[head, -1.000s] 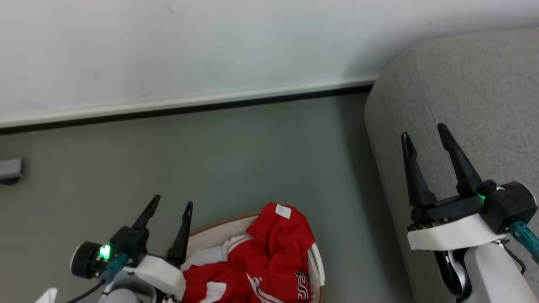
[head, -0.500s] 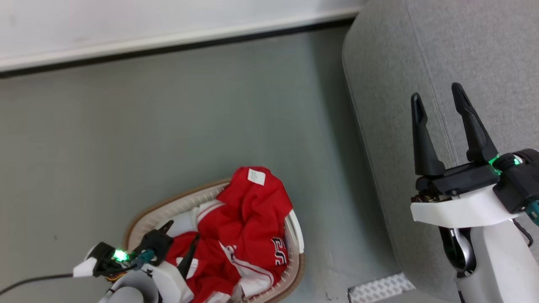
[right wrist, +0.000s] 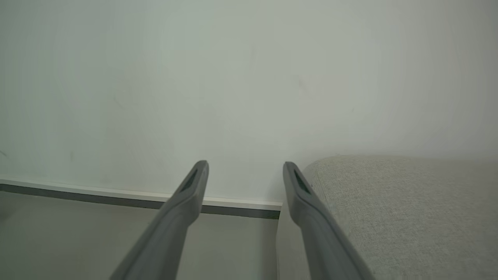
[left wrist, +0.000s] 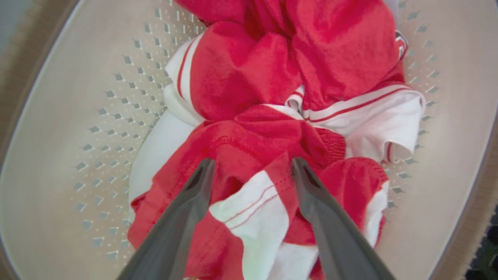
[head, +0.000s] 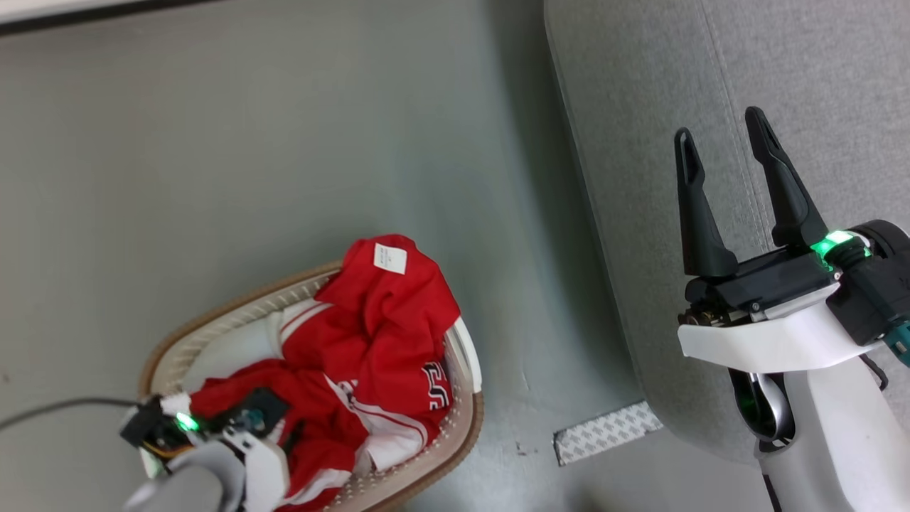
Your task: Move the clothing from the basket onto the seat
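Left wrist view: left gripper (left wrist: 252,161) spread wide over clothing (left wrist: 241,74) in basket (left wrist: 78,116) (perhaps touching); right gripper (head: 719,122) also spread, empty, above seat (head: 817,57).

The clothing (head: 384,320) was soft matt cloth, the basket (left wrist: 58,136) smooth perforated plastic, the seat (head: 817,71) coarse woven fabric, the floor (head: 249,142) smooth and matt.

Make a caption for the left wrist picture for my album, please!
Left gripper, fingers open, over red-and-white clothing heaped in the white perforated basket.
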